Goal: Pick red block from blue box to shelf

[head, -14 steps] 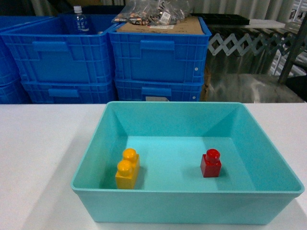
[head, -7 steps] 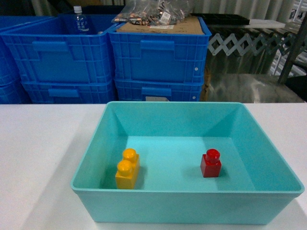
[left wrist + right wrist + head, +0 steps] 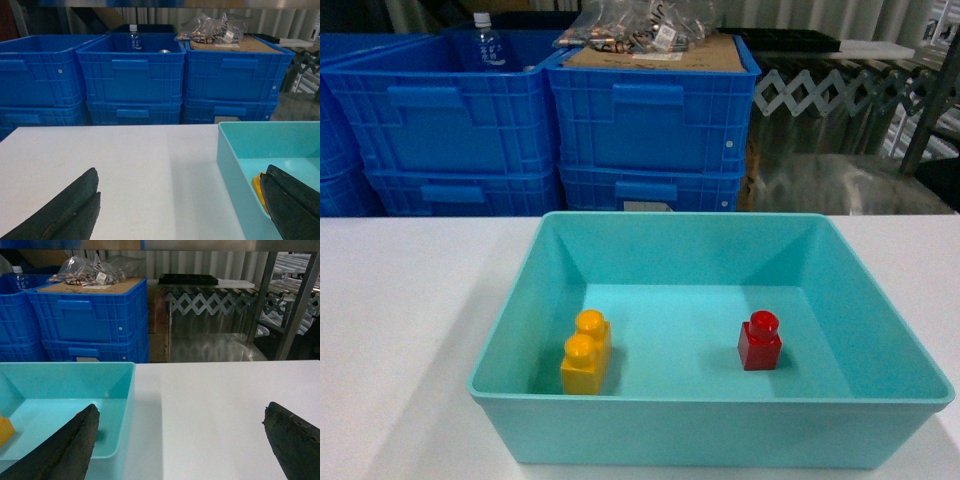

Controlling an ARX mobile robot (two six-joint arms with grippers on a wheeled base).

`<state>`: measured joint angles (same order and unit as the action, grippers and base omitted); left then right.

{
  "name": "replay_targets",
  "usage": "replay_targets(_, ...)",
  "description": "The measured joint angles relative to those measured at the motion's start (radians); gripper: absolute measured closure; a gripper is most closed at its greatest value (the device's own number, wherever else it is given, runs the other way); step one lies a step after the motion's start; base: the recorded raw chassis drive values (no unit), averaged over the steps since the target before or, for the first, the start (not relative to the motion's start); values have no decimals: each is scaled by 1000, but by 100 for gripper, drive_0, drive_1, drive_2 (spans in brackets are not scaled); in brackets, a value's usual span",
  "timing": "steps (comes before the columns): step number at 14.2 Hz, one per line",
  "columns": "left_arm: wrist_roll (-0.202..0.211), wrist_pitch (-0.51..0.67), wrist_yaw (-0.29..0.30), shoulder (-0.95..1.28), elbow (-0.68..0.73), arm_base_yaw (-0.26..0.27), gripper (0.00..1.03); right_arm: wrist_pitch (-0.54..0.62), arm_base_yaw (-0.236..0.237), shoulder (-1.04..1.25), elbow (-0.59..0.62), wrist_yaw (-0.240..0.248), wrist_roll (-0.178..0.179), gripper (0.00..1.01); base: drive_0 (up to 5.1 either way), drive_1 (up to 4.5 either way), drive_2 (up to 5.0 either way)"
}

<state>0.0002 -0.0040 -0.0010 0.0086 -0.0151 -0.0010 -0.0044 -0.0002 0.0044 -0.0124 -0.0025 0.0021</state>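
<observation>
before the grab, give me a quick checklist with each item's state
1. Red block upright in the blue box, stud up: ok.
2. Block apart from the yellow brick and the walls: ok.
3. Nothing over the block in the head view: ok.
4. Right gripper open, fingers wide: ok.
5. Left gripper open: ok.
6. Gripper lined up over the block: not ok, both are held up at the box's sides.

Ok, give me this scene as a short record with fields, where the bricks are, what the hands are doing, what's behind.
red block: upright on the blue box floor, right of centre, untouched
yellow brick: same box, left, near front wall
left hand: open, in front of the box, to its left
right hand: open, in front of the box, to its right
table: white, carries the box
behind: stacked dark blue crates
</observation>
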Motion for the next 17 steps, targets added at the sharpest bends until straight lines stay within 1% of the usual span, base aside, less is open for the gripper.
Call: replay_targets(17, 0, 0, 0, 0, 0, 0, 5, 0, 0, 0, 0, 0, 0, 3, 0, 0, 0)
